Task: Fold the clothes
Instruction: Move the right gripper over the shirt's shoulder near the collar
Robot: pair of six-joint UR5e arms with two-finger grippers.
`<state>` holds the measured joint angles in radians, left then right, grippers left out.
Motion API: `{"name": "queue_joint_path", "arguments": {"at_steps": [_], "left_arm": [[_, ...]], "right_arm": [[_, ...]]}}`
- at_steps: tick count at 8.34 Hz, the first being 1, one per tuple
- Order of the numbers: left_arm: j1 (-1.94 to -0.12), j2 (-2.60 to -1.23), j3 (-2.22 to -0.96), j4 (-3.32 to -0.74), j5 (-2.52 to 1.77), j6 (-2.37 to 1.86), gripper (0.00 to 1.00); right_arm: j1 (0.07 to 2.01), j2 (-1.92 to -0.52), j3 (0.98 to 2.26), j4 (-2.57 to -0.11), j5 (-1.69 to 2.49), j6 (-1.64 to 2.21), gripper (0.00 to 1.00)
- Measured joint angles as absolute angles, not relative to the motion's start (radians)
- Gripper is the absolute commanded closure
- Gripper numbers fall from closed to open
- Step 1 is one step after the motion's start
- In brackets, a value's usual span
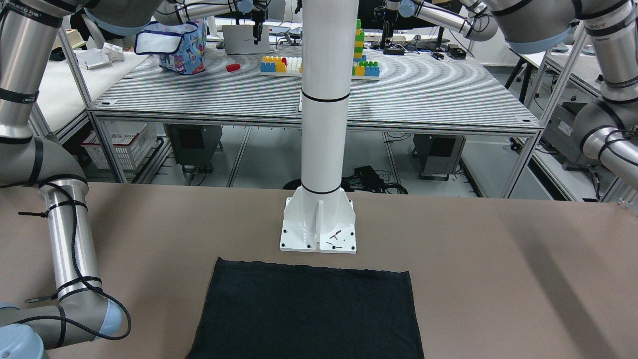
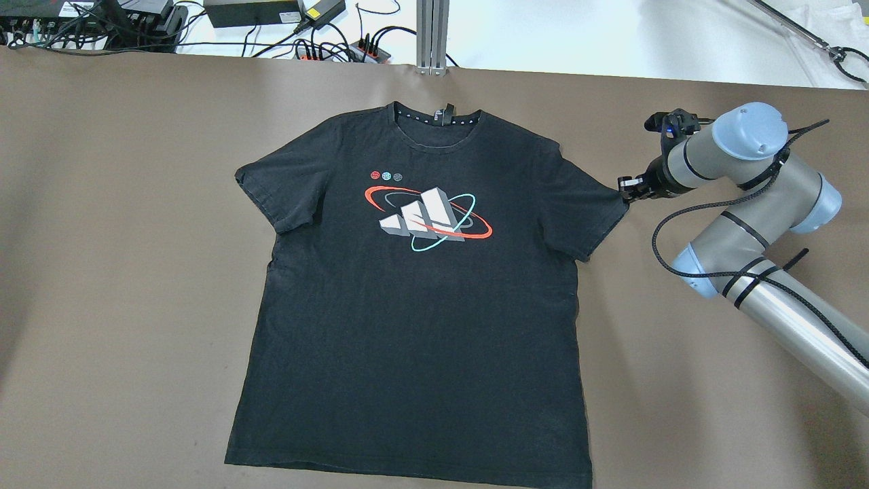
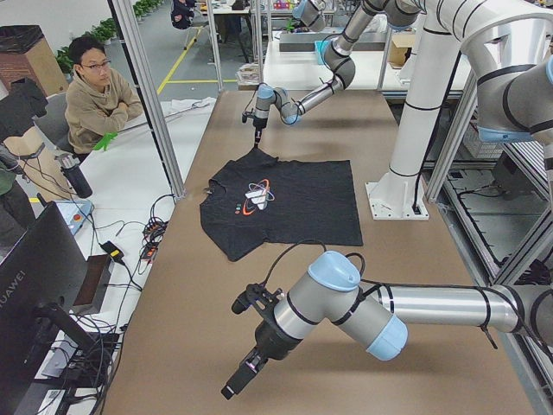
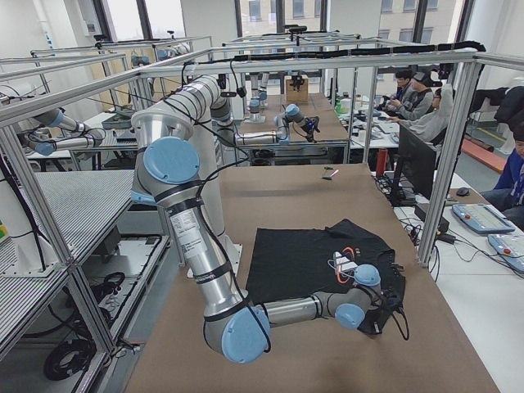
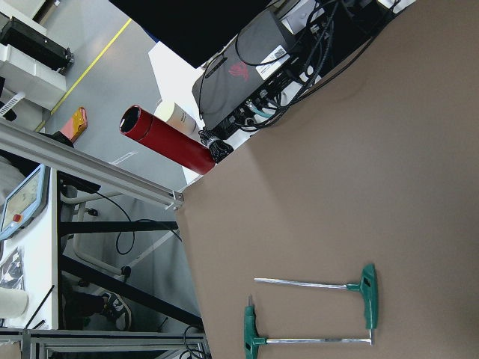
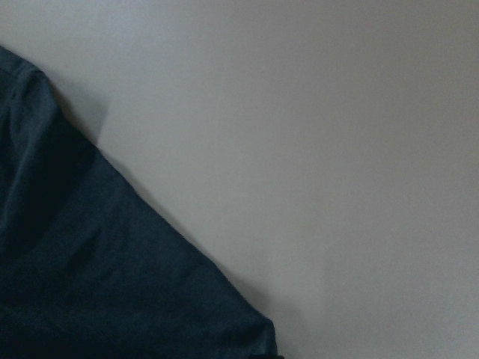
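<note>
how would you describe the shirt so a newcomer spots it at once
On the brown table, just in front of the white pillar's base plate, a black T-shirt lies spread flat, collar away from the robot. It is the only garment there, marked by a white, red and teal chest logo.

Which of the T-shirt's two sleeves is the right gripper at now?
The sleeve on the overhead view's right: the right gripper sits at its outer cuff corner. The other sleeve, on the view's left, has no gripper near it.
</note>
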<state>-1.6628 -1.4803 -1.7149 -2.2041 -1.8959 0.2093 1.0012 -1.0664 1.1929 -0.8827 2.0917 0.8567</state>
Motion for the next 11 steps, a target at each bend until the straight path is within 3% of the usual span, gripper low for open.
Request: {"name": "queue_joint_path", "arguments": {"at_steps": [4, 11], "left_arm": [[-1.645, -1.481, -1.713, -2.204, -1.894, 0.195, 0.00], [-1.631, -1.488, -1.710, -2.203, -1.890, 0.181, 0.00]], "right_arm": [[0.960, -1.031, 1.335, -0.914, 2.090, 1.010, 1.00], [0.844, -0.864, 1.320, -1.050, 1.938, 1.163, 1.00]]}}
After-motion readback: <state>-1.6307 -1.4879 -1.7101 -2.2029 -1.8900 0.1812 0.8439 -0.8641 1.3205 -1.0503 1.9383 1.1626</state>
